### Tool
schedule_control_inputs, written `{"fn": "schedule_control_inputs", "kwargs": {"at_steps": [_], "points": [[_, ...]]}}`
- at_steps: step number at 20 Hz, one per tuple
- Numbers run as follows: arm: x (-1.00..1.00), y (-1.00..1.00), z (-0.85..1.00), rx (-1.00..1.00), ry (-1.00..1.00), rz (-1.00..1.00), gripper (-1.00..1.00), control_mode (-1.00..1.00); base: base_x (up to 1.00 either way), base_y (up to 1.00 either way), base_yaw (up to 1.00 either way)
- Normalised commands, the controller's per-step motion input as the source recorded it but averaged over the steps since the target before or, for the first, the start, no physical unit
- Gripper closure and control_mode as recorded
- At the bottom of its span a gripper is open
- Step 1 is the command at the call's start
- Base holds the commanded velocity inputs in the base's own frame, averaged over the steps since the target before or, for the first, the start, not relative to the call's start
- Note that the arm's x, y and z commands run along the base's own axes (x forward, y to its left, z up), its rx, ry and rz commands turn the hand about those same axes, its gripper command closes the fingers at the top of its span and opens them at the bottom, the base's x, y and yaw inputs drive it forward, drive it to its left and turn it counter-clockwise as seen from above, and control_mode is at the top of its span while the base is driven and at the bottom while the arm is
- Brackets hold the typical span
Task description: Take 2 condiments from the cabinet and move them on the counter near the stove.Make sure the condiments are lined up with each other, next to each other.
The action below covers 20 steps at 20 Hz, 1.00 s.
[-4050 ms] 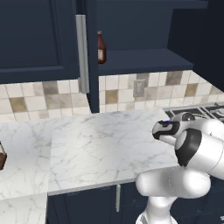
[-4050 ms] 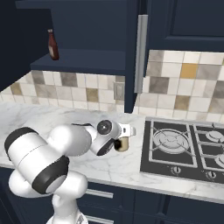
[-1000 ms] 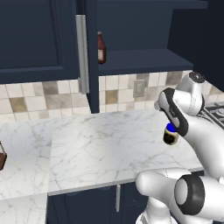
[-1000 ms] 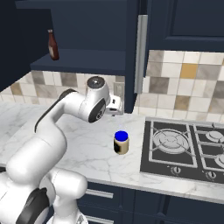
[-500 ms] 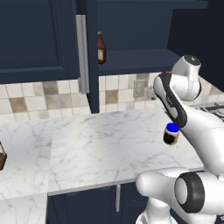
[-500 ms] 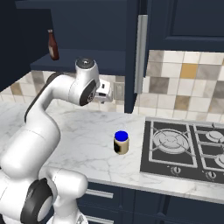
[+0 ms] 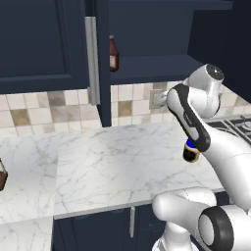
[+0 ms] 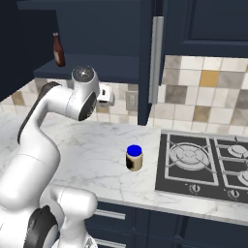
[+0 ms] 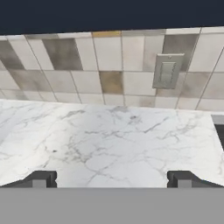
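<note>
The cream jar with the blue lid (image 8: pixel 134 157) stands upright on the white marble counter (image 8: pixel 92 150), just left of the black stove (image 8: pixel 203 164). In the left base view the jar (image 7: pixel 191 153) is partly hidden behind my forearm. The dark reddish-brown bottle (image 7: pixel 113 54) stands on the shelf of the navy cabinet (image 7: pixel 152 66), whose door is open; the bottle (image 8: pixel 58 49) sits at the shelf's left end. My gripper (image 8: pixel 107 95) hangs raised above the counter, below the shelf and near the backsplash. It is open and empty, with the fingertips (image 9: pixel 41 178) wide apart.
The open cabinet door with its long silver handle (image 8: pixel 156 53) hangs right of the gripper. A wall outlet (image 9: pixel 167 71) sits in the tiled backsplash ahead of the hand. A dark brown object with a handle (image 7: pixel 2 174) sits at the counter's far left.
The gripper let go of the jar beside the stove, then rose and swung left toward the backsplash under the cabinet. The jar stayed put; the bottle has not moved.
</note>
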Motion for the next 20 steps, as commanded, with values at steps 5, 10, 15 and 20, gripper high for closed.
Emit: {"fn": "schedule_control_inputs", "kwargs": {"at_steps": [5,10,15,20], "points": [[0.00,0.30,0.58,0.01,-0.01,0.11,-1.00,-1.00,0.00,0.00,0.00],[0.00,0.20,0.54,0.00,0.00,0.06,-1.00,-1.00,0.00,0.00,0.00],[0.00,0.24,0.21,0.00,-0.05,0.03,-1.00,-1.00,0.00,0.00,0.00],[0.07,0.32,0.14,0.00,-0.21,0.02,-1.00,-1.00,0.00,0.00,0.00]]}}
